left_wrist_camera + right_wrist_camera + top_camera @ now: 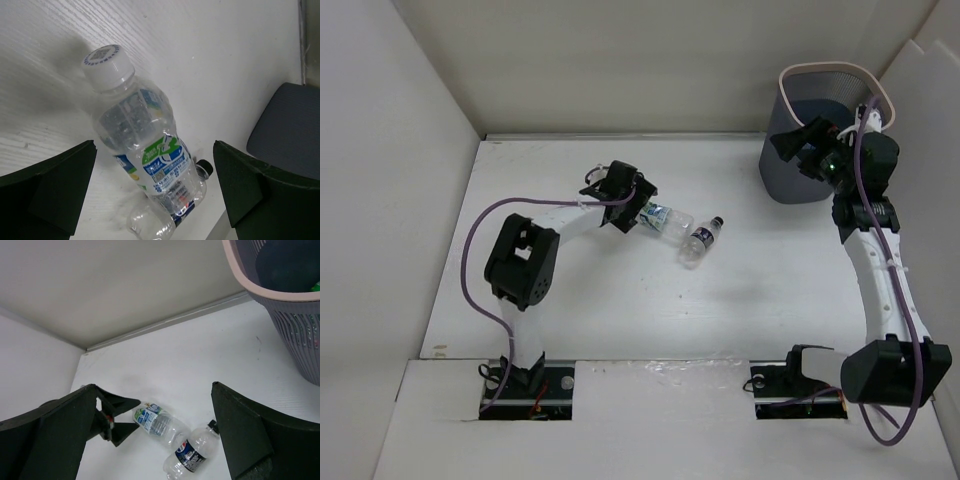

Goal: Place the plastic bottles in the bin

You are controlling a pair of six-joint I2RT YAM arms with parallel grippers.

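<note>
Left claw [155, 175] released, framing the white-capped bottle [145, 145]; advance, then close squarely on its labelled body, sparing the black-capped bottle [202, 167] seemingly touching it. Right claw [155, 390] released by the far-right-corner bin [235, 270].

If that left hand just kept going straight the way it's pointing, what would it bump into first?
Most likely the clear plastic bottle with the white cap and green-blue label, lying directly ahead between the open fingers of the left hand, though depth is unclear.
</note>
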